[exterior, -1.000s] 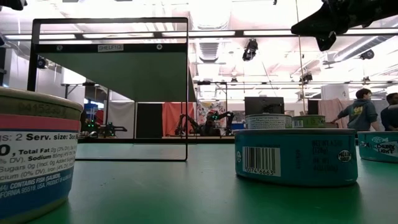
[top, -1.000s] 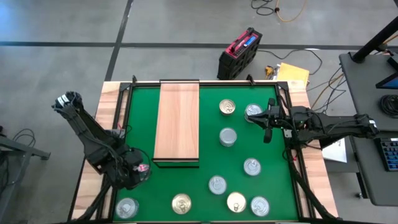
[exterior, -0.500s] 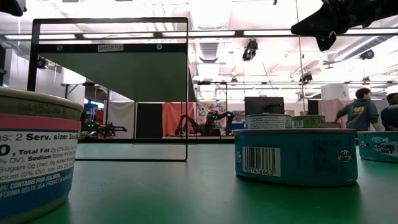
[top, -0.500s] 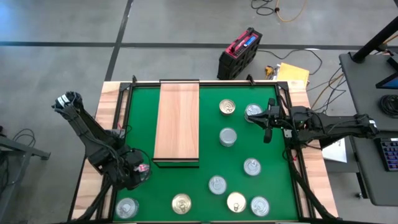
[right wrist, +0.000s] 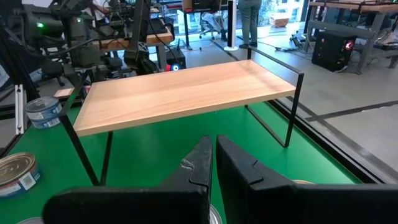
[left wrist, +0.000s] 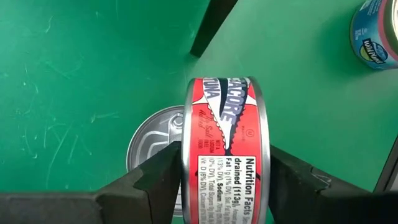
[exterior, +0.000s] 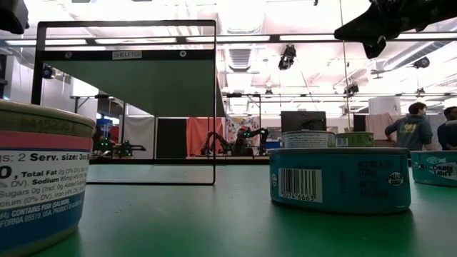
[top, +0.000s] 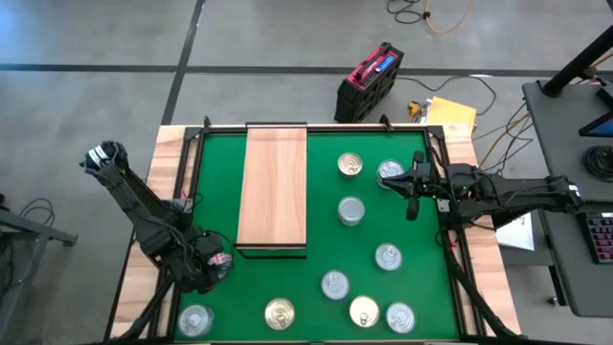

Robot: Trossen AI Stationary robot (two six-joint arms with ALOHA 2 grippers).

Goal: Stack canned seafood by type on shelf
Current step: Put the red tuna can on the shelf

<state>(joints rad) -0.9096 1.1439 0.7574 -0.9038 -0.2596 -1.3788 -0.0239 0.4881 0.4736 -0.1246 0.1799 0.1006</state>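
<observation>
While a red-labelled can [left wrist: 225,149] is clamped on edge between the fingers of the left gripper [left wrist: 225,177] above the mat's near-left corner, another can [left wrist: 154,140] lies below it. The right gripper [top: 414,182] is held closed at the far right, and the shelf [top: 273,187] stands left of centre.

Red-black case [top: 370,81], yellow pad [top: 452,113] on floor.

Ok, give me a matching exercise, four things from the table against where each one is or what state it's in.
1. red-label can
2. shelf
3. right pincer
4. gold-lid can

A. shut, above a can at the mat's right edge
B. on the mat near the front edge
C. clamped on edge in the left pincer
D. bare, no cans on it

Pairs: 1-C, 2-D, 3-A, 4-B
</observation>
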